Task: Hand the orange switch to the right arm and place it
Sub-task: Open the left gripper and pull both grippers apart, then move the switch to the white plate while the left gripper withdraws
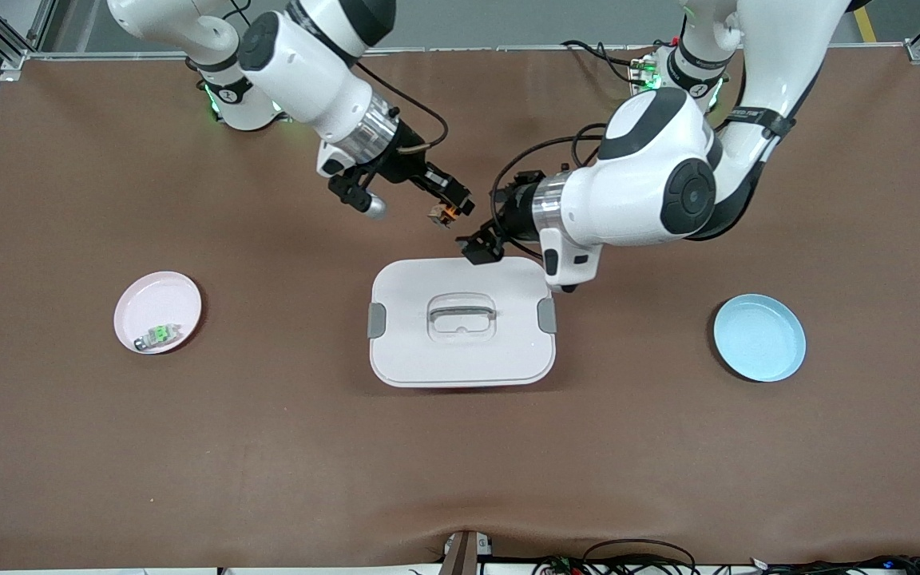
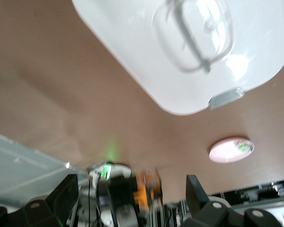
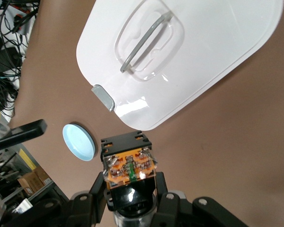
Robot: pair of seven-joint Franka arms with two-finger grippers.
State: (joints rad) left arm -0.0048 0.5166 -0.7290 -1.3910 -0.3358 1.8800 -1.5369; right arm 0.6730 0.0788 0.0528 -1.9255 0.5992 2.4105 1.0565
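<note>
The orange switch [image 1: 443,214] is clamped in my right gripper [image 1: 452,203], in the air over bare mat just past the white lidded box [image 1: 460,351]. In the right wrist view the switch [image 3: 130,161] sits between the shut fingers [image 3: 97,189] of that gripper [image 3: 129,183], orange face outward. My left gripper [image 1: 479,244] is open and empty over the box's edge nearest the robots, close beside the switch. In the left wrist view its fingers [image 2: 194,187] stand wide apart around [image 2: 132,184], and the switch [image 2: 149,189] shows blurred between them, held by the right gripper.
A pink plate [image 1: 148,299] toward the right arm's end holds a pale switch with a green middle [image 1: 160,335]. An empty blue plate [image 1: 759,337] lies toward the left arm's end. The box has a lid handle [image 1: 461,313] and grey latches.
</note>
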